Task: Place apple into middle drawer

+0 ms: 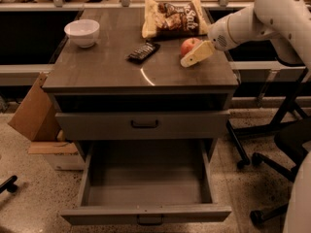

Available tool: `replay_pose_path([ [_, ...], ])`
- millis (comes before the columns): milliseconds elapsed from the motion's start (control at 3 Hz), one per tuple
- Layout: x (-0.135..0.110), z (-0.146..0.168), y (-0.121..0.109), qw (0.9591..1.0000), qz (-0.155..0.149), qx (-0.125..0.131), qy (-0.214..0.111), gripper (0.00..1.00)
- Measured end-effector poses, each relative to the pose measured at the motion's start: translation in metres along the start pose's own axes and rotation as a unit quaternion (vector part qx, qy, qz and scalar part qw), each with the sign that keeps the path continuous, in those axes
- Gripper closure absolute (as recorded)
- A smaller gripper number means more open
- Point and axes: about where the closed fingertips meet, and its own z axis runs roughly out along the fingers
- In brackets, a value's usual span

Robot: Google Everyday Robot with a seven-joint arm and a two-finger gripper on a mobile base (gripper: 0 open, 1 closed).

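Red apple (pixel 188 43) on cabinet top (pixel 112 74), half behind end effector (pixel 195 55) | grip: cannot tell | middle drawer (pixel 146 181) open

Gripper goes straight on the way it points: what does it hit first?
Most likely the apple, right beside the gripper on the cabinet top. Depth is unclear; it might pass in front and meet the top instead.

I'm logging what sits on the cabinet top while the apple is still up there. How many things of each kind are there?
Fruit: 1, the apple
Bowls: 1, the white bowl
Bags: 1, the snack bag
Other: 1, a dark flat object
Total: 4
The pincer is right at the apple, over the cabinet top.
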Motion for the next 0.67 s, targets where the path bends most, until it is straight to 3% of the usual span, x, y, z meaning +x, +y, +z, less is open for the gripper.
replay_pose_path([
  [667, 0.010, 0.022, 0.003, 0.9998, 0.004, -0.007, 0.018, 0.42],
])
